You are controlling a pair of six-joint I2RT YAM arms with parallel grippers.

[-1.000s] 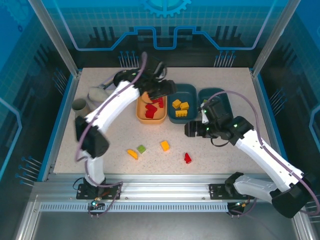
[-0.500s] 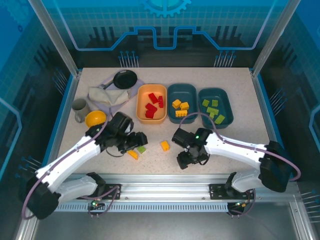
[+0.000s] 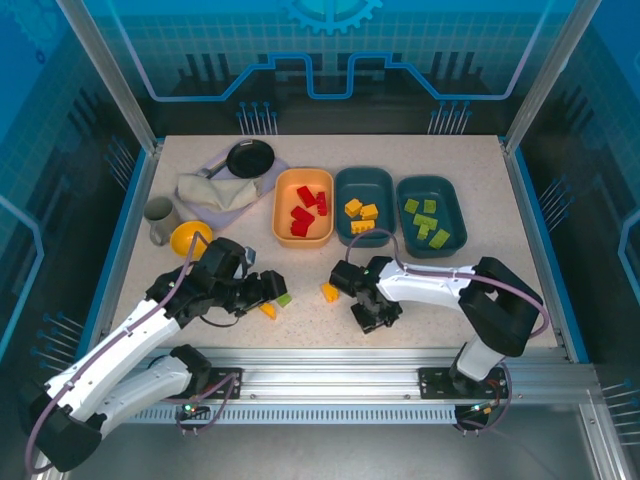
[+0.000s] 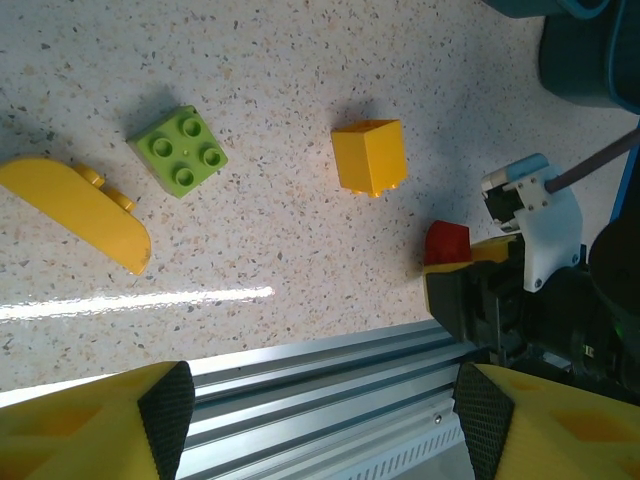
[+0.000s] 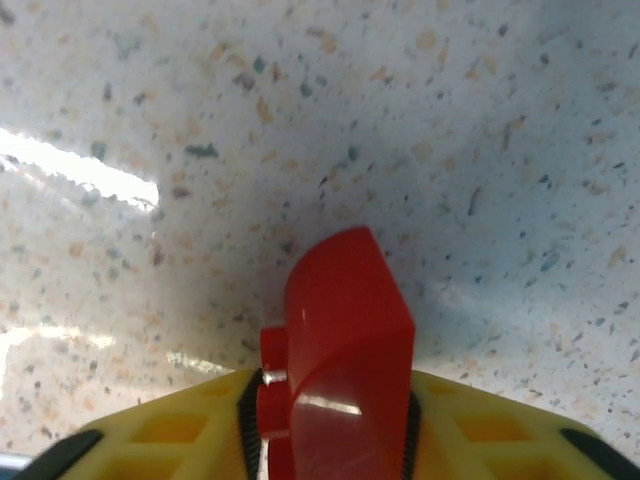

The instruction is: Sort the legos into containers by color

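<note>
Near the front edge of the speckled surface (image 3: pixel 310 325), the small red plastic brick (image 5: pixel 340 340) has just been clamped by the right pincer (image 5: pixel 335 450), so carrying it to the orange-yellow plastic tray (image 3: pixel 290 190) is judged next; the left pincer (image 4: pixel 320 420) is seen open and empty.

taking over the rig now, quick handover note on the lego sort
Left gripper open, empty, near the loose green lego and curved yellow lego.
Right gripper shut on a red lego, low at the table.
Done: reds in orange tray, yellows in middle teal tray, greens in right teal tray.
Left: tray the held red; green, curved yellow and a yellow block lie loose.
</note>
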